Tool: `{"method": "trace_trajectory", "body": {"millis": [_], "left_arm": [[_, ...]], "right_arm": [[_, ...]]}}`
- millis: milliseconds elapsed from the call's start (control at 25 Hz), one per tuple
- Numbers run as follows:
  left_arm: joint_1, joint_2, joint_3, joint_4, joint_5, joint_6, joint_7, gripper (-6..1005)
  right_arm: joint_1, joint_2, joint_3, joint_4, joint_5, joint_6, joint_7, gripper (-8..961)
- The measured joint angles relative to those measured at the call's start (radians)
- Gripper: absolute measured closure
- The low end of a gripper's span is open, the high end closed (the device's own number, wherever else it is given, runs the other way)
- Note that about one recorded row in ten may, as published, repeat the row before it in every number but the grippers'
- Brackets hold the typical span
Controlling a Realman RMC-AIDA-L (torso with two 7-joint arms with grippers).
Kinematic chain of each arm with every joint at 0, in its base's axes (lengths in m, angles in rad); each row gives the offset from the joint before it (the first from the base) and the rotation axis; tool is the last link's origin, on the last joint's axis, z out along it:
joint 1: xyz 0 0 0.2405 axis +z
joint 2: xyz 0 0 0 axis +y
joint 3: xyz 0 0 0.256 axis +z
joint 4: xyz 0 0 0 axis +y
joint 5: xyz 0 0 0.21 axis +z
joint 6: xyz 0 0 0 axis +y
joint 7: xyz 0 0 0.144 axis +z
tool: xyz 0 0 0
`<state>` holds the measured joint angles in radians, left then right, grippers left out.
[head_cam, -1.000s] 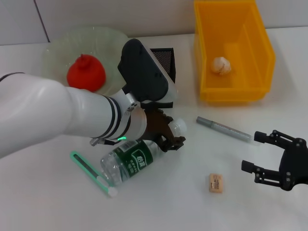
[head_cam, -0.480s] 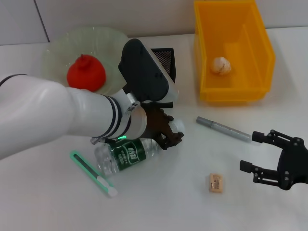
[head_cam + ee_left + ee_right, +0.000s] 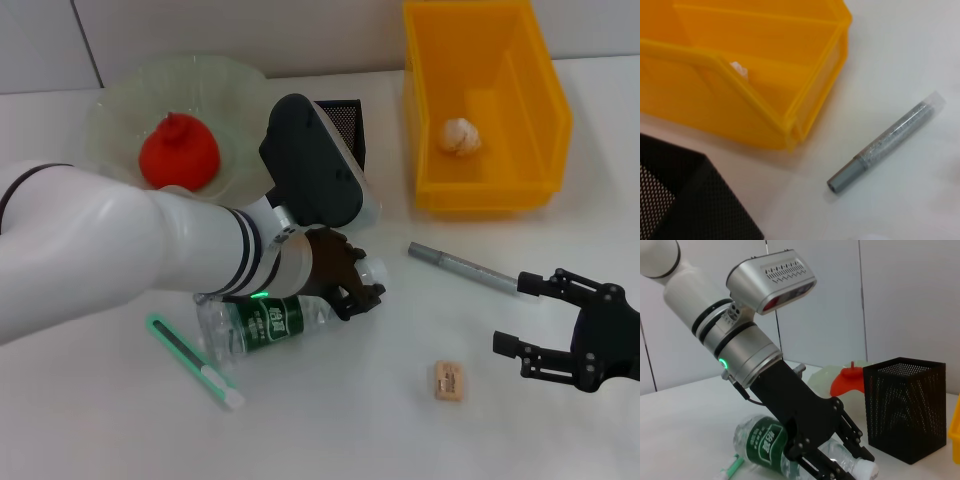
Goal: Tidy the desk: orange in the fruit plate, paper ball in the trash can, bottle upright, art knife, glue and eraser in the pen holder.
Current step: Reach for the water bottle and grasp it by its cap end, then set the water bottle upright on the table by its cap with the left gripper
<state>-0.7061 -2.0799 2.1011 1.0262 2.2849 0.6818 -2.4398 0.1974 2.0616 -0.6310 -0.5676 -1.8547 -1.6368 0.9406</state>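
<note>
Head view shows the left claw pinching the bottle near its neck; the bottle lies on its side on the tabletop, cap toward the pen holder. Right claw hovers spread near the eraser. Orange sits in the plate, paper ball in the bin.

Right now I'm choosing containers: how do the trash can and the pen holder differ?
The trash can is large, solid bright-yellow plastic; the pen holder is small black metal mesh. The trash can holds the paper ball; nothing shows in the pen holder. Both stand upright, open-topped.
</note>
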Motion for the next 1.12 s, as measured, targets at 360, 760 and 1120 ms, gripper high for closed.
{"method": "trace_trajectory", "body": {"millis": [360, 760, 1120], "left_arm": [[0.015, 0.000, -0.012, 0.063, 0.021, 0.051, 0.001, 555], [0.119, 0.007, -0.112, 0.246, 0.112, 0.181, 0.000, 556], [0.179, 0.010, -0.169, 0.338, 0.156, 0.218, 0.008, 556]], "right_arm": [[-0.002, 0.000, 0.005, 0.000, 0.000, 0.000, 0.012, 123], [-0.001, 0.000, 0.005, -0.005, 0.000, -0.005, 0.024, 123], [0.005, 0.000, 0.005, -0.011, 0.003, -0.009, 0.035, 123]]}}
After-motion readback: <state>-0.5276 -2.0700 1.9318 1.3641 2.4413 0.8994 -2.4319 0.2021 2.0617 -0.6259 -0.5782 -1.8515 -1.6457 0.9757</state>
